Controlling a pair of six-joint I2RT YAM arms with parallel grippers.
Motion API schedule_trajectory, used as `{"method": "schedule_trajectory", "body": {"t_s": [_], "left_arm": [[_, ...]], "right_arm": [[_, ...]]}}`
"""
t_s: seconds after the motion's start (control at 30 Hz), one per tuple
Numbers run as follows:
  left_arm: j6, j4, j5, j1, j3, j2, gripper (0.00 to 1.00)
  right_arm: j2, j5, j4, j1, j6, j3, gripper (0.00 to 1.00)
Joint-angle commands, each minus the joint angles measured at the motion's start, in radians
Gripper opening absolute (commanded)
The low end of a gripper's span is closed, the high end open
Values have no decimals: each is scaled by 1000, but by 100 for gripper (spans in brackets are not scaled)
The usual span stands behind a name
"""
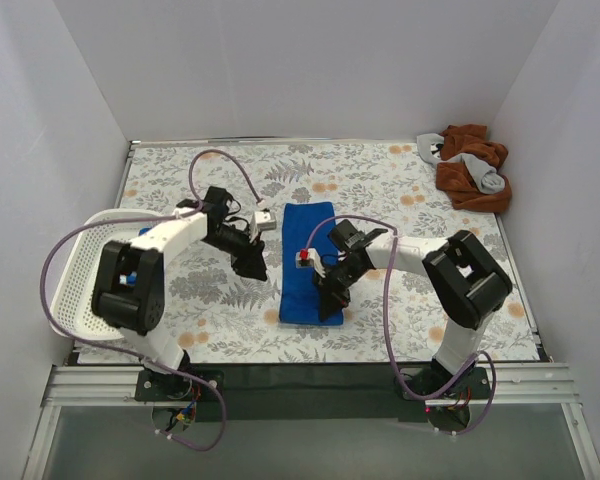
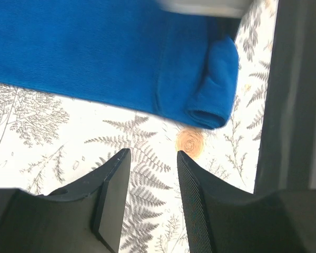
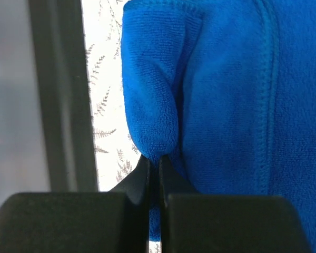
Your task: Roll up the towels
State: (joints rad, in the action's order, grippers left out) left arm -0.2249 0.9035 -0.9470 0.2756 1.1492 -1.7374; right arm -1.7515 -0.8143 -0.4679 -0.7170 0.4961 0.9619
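Note:
A blue towel (image 1: 305, 250) lies as a long strip in the middle of the flowered table, its near end turned over into a small roll (image 2: 213, 89). My right gripper (image 1: 330, 293) is at that near end, shut on the rolled edge of the towel (image 3: 154, 161); the blue cloth (image 3: 226, 95) fills its view. My left gripper (image 1: 250, 262) is open and empty, just left of the towel's left edge, above the bare cloth of the table (image 2: 154, 155). The towel (image 2: 95, 58) lies beyond its fingertips.
A pile of brown and grey towels (image 1: 470, 165) lies at the back right corner. A white mesh basket (image 1: 85, 290) stands at the left edge. The table's dark near edge (image 3: 58, 95) runs close to the rolled end.

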Motion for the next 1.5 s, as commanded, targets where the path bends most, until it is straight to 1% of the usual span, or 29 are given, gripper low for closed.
{"method": "schedule_trajectory", "body": {"t_s": [0.0, 0.03, 0.07, 0.1, 0.13, 0.17, 0.2, 0.27, 0.3, 0.37, 0.4, 0.47, 0.5, 0.6, 0.7, 0.83, 0.97, 1.03, 1.07, 1.1, 1.17, 1.2, 1.27, 1.3, 1.33, 1.37, 1.4, 1.43, 1.47], "left_arm": [[61, -222, 158, 81, -138, 221, 38], [77, -320, 285, 115, -198, 325, 38], [75, -359, 330, 150, -289, 366, 39], [70, -386, 376, 221, -334, 407, 39], [67, -434, 410, 258, -370, 471, 39], [71, -452, 474, 295, -425, 501, 39], [76, -472, 500, 359, -446, 525, 39], [76, -544, 559, 424, -483, 587, 40], [67, -567, 612, 489, -511, 599, 41], [47, -629, 661, 557, -531, 608, 41], [33, -647, 716, 620, -537, 604, 41], [19, -696, 747, 675, -551, 590, 41], [4, -709, 760, 721, -554, 573, 41], [-19, -753, 781, 778, -571, 544, 41], [-33, -785, 807, 798, -580, 506, 41], [-34, -821, 823, 803, -571, 400, 41], [-28, -827, 826, 803, -559, 331, 37], [-18, -798, 830, 803, -543, 305, 21], [-14, -779, 823, 804, -536, 302, 15], [-2, -756, 786, 804, -522, 303, 8], [13, -671, 740, 800, -507, 306, 4], [31, -607, 681, 795, -496, 305, 2], [53, -548, 611, 774, -465, 296, 0], [61, -522, 573, 743, -454, 279, 0], [74, -470, 504, 725, -425, 260, 0], [81, -448, 475, 703, -408, 245, 0], [82, -424, 437, 658, -389, 227, 0], [76, -370, 359, 633, -361, 178, 0], [72, -341, 322, 607, -308, 150, 0]], "right_arm": [[-109, -186, -155, 47, -7, 90, 1], [-129, -224, -163, 63, -7, 101, 1], [-146, -239, -172, 71, -7, 112, 1], [-182, -249, -192, 77, -7, 136, 1], [-198, -265, -205, 86, -2, 147, 1], [-212, -275, -218, 87, 1, 156, 1], [-232, -281, -230, 88, 1, 165, 1], [-241, -279, -233, 91, -2, 172, 1], [-252, -281, -238, 93, -1, 173, 1], [-266, -286, -238, 94, -11, 182, 1], [-282, -289, -239, 97, -16, 189, 1], [-302, -292, -247, 100, -24, 204, 1], [-318, -298, -255, 102, -24, 208, 1], [-325, -304, -264, 106, -24, 216, 1], [-332, -309, -264, 117, -25, 221, 1], [-341, -319, -270, 122, -24, 228, 1], [-333, -310, -273, 128, -24, 227, 1], [-321, -287, -273, 129, -28, 225, 1], [-313, -275, -272, 133, -30, 222, 1], [-293, -263, -268, 136, -33, 222, 1], [-266, -214, -265, 168, -48, 232, 6], [-234, -201, -268, 200, -54, 239, 13], [-194, -142, -275, 237, -68, 274, 20], [-143, -122, -275, 257, -74, 285, 28], [-116, -77, -275, 290, -77, 296, 32], [-88, -56, -273, 304, -79, 313, 35], [-32, -36, -275, 316, -79, 317, 40], [-4, -2, -273, 333, -76, 319, 43], [26, 15, -272, 338, -73, 317, 47]]}}
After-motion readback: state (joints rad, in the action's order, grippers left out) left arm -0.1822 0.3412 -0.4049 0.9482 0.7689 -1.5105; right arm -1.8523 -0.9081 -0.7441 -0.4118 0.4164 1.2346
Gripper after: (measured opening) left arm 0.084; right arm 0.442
